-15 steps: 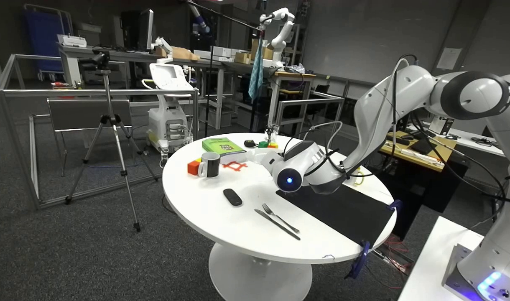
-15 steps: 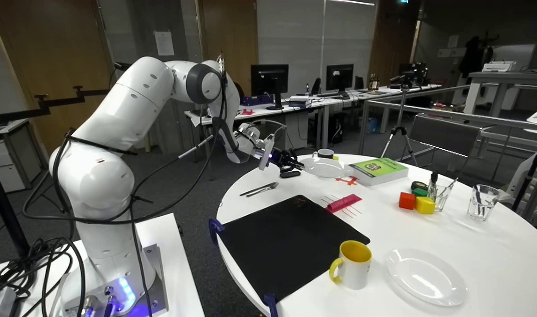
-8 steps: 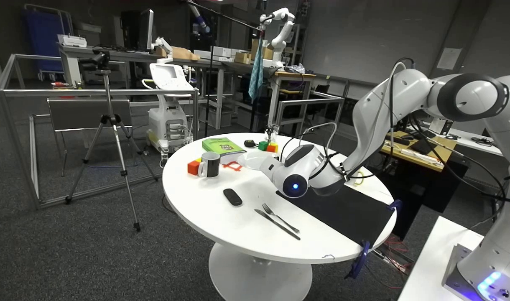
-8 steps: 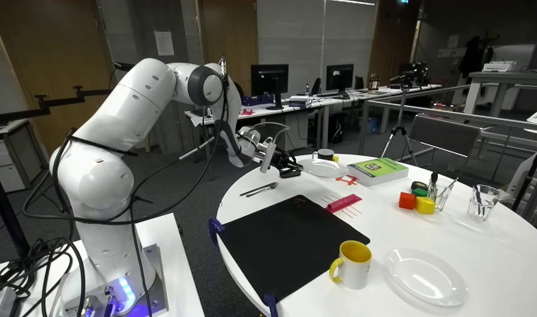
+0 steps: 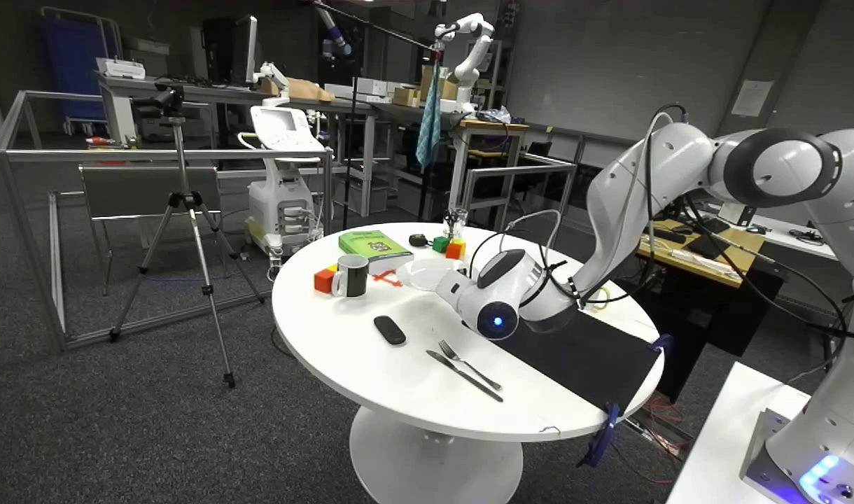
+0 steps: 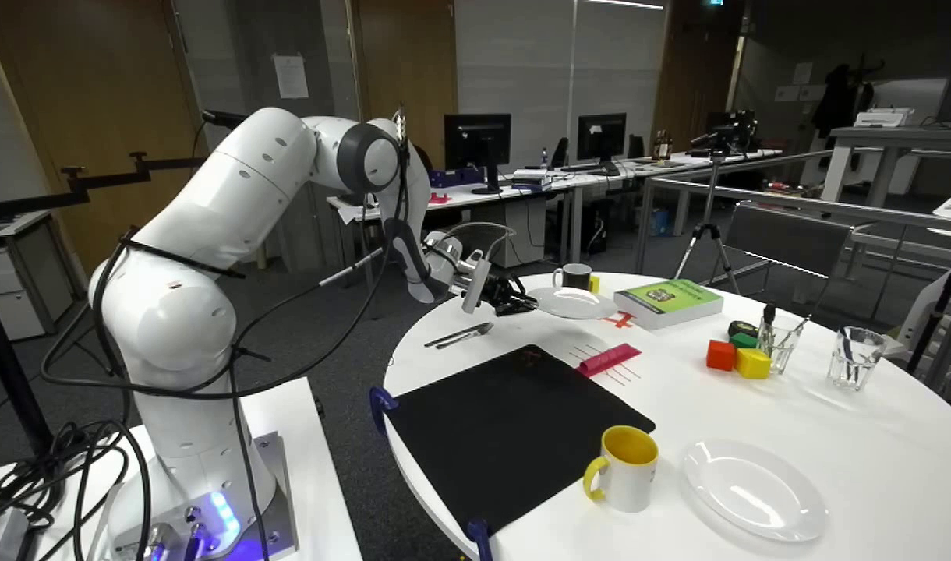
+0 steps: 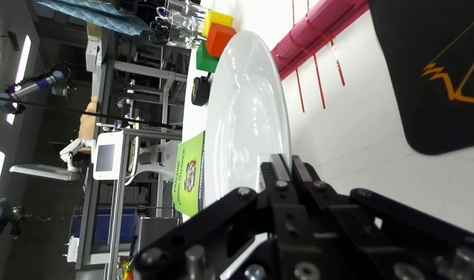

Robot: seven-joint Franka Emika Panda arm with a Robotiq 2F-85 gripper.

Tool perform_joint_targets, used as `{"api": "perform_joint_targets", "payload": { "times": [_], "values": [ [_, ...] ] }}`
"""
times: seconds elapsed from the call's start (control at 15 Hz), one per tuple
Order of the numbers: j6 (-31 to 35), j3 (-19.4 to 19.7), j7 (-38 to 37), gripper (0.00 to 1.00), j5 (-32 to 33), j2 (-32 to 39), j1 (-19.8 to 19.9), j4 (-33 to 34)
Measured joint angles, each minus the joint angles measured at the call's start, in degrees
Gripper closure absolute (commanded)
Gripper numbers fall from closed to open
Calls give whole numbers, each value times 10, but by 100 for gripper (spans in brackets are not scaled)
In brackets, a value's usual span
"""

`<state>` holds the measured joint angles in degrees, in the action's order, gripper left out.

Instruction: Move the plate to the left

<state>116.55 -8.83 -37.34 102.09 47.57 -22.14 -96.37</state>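
Gripper, one: fingers clenched on white plate, at rim. Plate: body extending beyond fingertips. Green book, one: past plate from fingers (cover upward, seen from here).

White round plate, glossy, rim pinched in the tool, near a green book

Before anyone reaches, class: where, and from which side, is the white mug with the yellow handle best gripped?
Probably by its yellow handle, coming from the side of the black placemat: the mug stands upright with the handle jutting that way, while a white plate lies close by the mug's opposite side.
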Motion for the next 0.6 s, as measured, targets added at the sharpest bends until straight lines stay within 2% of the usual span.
{"api": "perform_joint_targets", "payload": {
  "times": [0.6],
  "values": [
    [11, -6, -55, 99, 34, 15, 6, -2]
  ]
}}
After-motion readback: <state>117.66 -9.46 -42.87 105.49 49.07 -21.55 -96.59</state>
